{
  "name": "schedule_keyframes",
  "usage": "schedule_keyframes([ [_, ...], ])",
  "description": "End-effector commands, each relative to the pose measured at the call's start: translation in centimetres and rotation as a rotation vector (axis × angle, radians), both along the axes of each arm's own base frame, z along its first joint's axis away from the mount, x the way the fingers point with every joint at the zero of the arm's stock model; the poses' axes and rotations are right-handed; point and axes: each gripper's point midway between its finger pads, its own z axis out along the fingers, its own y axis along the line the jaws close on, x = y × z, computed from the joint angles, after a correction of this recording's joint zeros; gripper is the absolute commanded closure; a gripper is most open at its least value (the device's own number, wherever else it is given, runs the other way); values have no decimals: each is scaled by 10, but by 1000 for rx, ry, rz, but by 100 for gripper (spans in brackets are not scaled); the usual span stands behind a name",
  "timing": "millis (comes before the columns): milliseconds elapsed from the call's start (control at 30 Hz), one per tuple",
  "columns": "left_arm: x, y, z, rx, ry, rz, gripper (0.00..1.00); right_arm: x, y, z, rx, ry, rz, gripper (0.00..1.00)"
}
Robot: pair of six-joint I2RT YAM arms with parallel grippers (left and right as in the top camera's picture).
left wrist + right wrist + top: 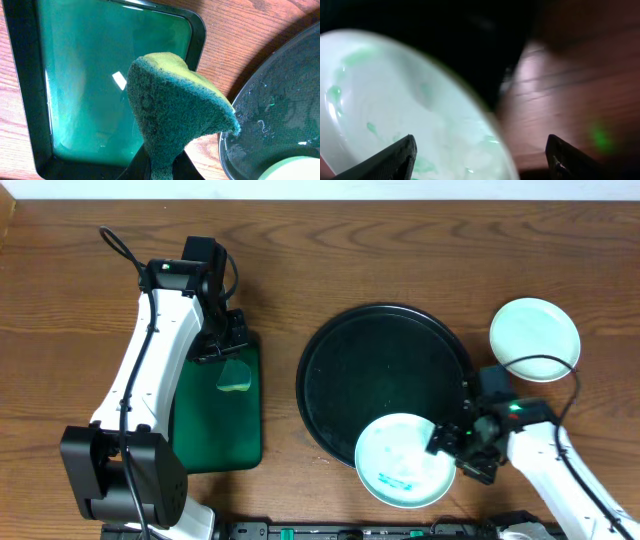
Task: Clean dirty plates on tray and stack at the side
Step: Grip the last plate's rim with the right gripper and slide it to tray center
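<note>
The round black tray lies mid-table. A white dirty plate with teal smears rests over its front rim. My right gripper stands open at that plate's right edge. In the right wrist view the plate fills the left side, and the right gripper straddles its rim, one finger over the plate, the other over the wood. A second white plate sits on the table to the right of the tray. My left gripper is shut on a green sponge above the green tray.
The small green rectangular tray with a dark rim lies left of the black tray, a strip of bare wood between them. Its rim and the black tray's wet edge both show in the left wrist view.
</note>
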Motion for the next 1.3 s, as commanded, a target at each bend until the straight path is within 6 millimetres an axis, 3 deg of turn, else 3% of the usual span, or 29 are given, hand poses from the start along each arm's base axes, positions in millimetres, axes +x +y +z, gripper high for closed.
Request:
schedule_keyframes([
  [0,-1,1,-2,0,9,-8,93,-6,12,-2,-13,18,-19,20],
  [300,-1,1,-2,-1,8,-11,93,-14,38,-2,-17,22,-50,48],
  [733,-1,1,-2,-1,9,-11,92,-18,38,-7,-90,15,-150,60],
  [800,-1,1,-2,-1,9,-11,93,-18,37,-10,-92,9,-148,74],
  [833,-1,1,-2,-1,9,-11,93,-18,36,-11,-96,7,-149,91],
  [867,-1,1,-2,-1,9,-11,93,-17,35,-12,-101,3,-149,99],
  [1067,-1,1,-2,-1,9,-12,93,-1,11,-13,-230,-106,-87,99],
  [1267,-1,0,-2,-2,8,-18,93,39,-11,-3,-379,-308,101,99],
])
